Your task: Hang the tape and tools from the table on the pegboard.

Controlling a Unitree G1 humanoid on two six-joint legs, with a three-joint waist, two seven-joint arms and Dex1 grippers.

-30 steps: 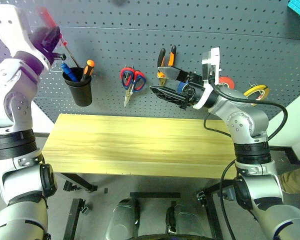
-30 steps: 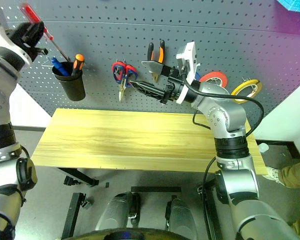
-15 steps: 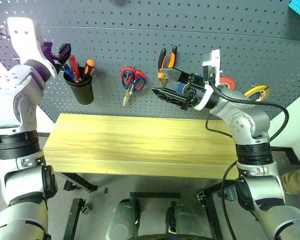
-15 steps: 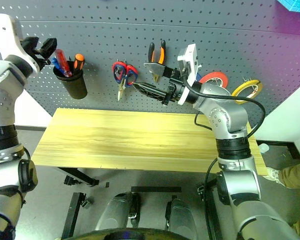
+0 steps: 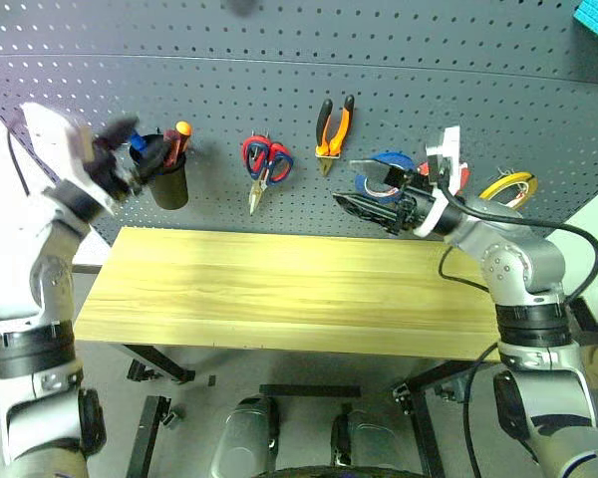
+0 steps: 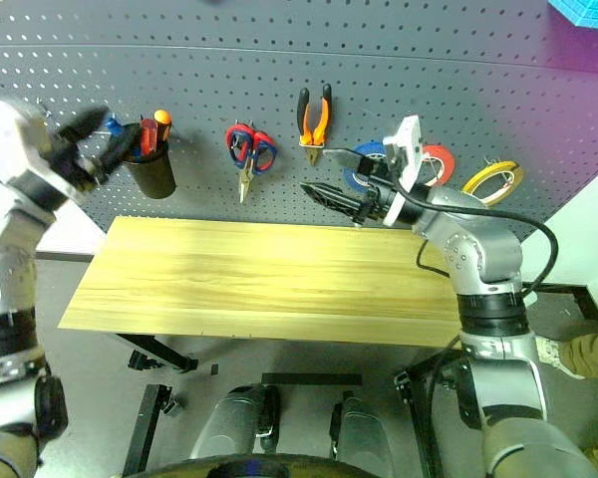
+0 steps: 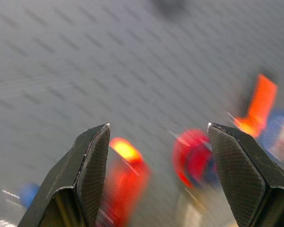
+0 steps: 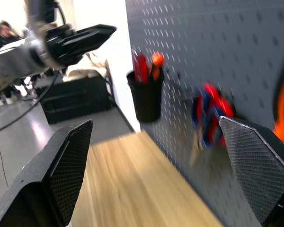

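The left gripper (image 5: 120, 164) was seen released and empty, just beside the black cup (image 5: 167, 181) on the pegboard (image 5: 279, 90); the right gripper (image 6: 331, 177) was likewise spread wide, grasping nothing, held above the surface (image 5: 279, 289). The red-handled screwdriver (image 8: 140, 67) stood in the cup, the pliers (image 5: 334, 124) hung from a hook, and the red tape (image 6: 437, 164) hung beside the right wrist. The red-and-blue-handled scissors could be made out, hanging on the pegboard to the left of the pliers. The surface was bare, so the hanging was judged all but done; both grippers would best be drawn straight away from the board, so that no hook or handle is snagged. The right wrist view showed the left gripper from the side with the screwdriver upright in the cup, whereas the head views were blurred there.
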